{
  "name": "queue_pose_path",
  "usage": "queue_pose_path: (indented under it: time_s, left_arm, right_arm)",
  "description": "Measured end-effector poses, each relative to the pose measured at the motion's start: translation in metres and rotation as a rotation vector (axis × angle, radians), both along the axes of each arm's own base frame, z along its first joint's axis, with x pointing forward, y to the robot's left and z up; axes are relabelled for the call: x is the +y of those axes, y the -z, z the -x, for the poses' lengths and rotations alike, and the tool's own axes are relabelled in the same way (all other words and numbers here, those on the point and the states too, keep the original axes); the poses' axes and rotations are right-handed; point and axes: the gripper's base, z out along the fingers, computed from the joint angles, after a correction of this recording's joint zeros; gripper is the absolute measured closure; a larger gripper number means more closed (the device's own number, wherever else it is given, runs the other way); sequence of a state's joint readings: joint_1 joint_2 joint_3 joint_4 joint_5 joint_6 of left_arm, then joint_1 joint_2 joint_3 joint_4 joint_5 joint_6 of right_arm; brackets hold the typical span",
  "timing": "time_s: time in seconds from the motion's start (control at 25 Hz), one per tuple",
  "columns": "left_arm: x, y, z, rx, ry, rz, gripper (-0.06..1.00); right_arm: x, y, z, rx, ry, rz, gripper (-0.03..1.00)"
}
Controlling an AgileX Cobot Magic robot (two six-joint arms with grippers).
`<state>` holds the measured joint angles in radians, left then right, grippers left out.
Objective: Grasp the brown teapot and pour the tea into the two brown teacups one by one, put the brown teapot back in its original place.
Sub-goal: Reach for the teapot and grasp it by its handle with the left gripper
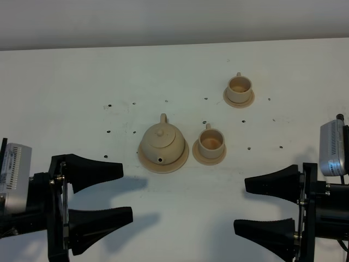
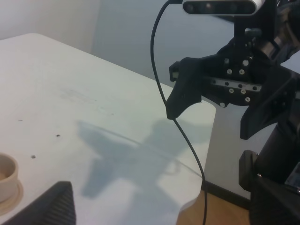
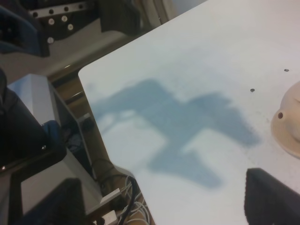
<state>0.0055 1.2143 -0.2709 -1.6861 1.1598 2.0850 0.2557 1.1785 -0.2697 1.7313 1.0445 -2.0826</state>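
Observation:
The brown teapot (image 1: 162, 142) sits lid on atop its wide saucer, the original place (image 1: 179, 160), at the table's middle, spout toward the front. One brown teacup (image 1: 211, 141) stands on its saucer just right of it. The other teacup (image 1: 239, 86) stands on a saucer further back right. My left gripper (image 1: 124, 192) is open and empty at the front left, short of the teapot. At the front right my right gripper (image 1: 241, 204) is open and empty too. The left wrist view catches one teacup (image 2: 6, 171) and both of my fingertips (image 2: 50, 208). The right wrist view shows the teapot's edge (image 3: 291, 119).
The white table (image 1: 82, 82) carries small dark screw holes around the tea set. Its front corner (image 2: 187, 201) and side edge (image 3: 93, 117) drop off to the floor, where cables and equipment lie. The right arm (image 2: 220, 79) shows across the table in the left wrist view.

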Motion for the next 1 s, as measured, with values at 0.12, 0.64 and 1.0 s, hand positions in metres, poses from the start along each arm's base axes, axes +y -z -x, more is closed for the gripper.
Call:
queue_pose_path:
  time_s: [0.12, 0.64, 1.0]
  left_arm:
    - [0.0, -0.0001, 0.0, 0.0, 0.001, 0.001, 0.21]
    - [-0.0006, -0.0015, 0.0012, -0.003, 0.014, 0.016, 0.21]
    - [-0.0008, -0.0023, 0.0015, -0.004, 0.018, 0.026, 0.21]
  right_arm:
    - [0.0, 0.0, 0.0, 0.0, 0.0, 0.0, 0.28]
    - [0.0, 0.0, 0.0, 0.013, 0.004, -0.003, 0.28]
    - [0.0, 0.0, 0.0, 0.014, 0.004, -0.003, 0.28]
